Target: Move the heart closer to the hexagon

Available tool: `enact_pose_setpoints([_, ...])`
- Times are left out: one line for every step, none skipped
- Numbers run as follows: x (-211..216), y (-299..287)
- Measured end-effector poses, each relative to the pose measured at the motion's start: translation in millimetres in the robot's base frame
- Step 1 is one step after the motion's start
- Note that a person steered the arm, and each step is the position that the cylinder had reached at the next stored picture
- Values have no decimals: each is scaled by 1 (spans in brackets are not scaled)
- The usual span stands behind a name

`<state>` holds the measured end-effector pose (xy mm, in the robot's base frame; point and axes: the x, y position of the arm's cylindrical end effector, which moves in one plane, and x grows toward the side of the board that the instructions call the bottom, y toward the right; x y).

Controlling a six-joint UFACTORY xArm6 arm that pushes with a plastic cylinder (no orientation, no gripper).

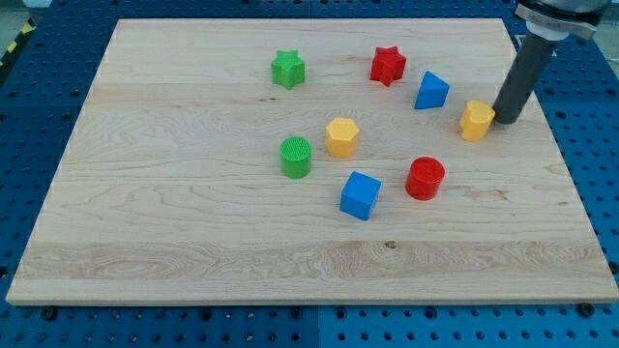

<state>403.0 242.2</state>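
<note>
The yellow heart [476, 120] lies at the view's right on the wooden board [193, 232]. The yellow hexagon [341, 137] sits near the board's middle, well to the heart's left. My tip [504, 120] stands just to the right of the heart, touching or nearly touching its right side. The dark rod rises from there toward the view's top right corner.
A blue triangular block [431, 91] and a red star [388, 66] lie above the line between heart and hexagon. A red cylinder [425, 179] and a blue cube [360, 195] lie below it. A green cylinder [296, 157] and a green star [287, 70] sit further left.
</note>
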Motion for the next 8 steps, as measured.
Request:
enact_pose_setpoints([18, -2])
enact_pose_setpoints([23, -25])
enact_pose_setpoints([23, -59])
enact_pose_setpoints([23, -78])
enact_pose_setpoints([23, -78])
enact_pose_setpoints([23, -78])
enact_pose_setpoints([23, -80])
enact_pose_setpoints([23, -86])
